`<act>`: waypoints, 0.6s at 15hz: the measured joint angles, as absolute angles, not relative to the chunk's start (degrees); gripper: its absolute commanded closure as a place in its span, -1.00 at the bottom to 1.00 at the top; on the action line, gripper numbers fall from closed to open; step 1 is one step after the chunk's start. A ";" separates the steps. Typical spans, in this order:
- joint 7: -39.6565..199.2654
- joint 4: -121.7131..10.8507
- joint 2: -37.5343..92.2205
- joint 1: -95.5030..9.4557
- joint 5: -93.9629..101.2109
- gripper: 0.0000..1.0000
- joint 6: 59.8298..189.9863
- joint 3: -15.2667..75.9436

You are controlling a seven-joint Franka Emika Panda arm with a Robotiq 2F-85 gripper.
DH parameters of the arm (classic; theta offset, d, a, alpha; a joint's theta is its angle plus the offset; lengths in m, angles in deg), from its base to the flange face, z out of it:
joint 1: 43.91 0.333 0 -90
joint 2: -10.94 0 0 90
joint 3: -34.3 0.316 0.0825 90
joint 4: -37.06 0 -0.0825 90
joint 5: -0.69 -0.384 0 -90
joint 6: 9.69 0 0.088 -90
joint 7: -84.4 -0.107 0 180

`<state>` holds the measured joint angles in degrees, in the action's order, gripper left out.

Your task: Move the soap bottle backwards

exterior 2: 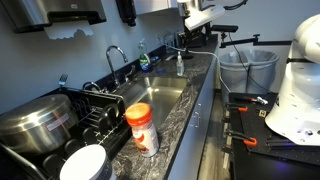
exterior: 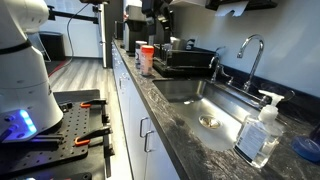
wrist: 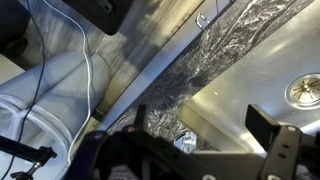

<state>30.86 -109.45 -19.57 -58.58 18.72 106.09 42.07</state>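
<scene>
Gripper [exterior 2: 184,40] is hanging high over the far stretch of counter [exterior 2: 192,110]. On the wrist feed the gripper [wrist: 180,135] has its jaws spread wide, both fingers well inside the frame, and nothing held between them.

The soap bottle [exterior 2: 180,65] stands below the tool, close to straight under it from this angle, on the granite just beside the end of the sink [exterior: 185,92]. It is upright, long axis vertical, with the white pump head [exterior: 270,99] on top.

My wrist camera catches the bottle low in the frame. I also get counter edge, granite, the drain [wrist: 305,92] out to one side and a white bin liner [wrist: 40,100].

My call is to come straight down and straddle the body.

The label [exterior: 256,135] is pale and the print too small to read. Same for the orange-and-white container [exterior: 146,58], well apart from the tool, beyond the sink.
</scene>
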 measured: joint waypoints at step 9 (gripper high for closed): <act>-1.73 -108.78 -15.40 -60.95 34.04 -1.00 106.20 42.70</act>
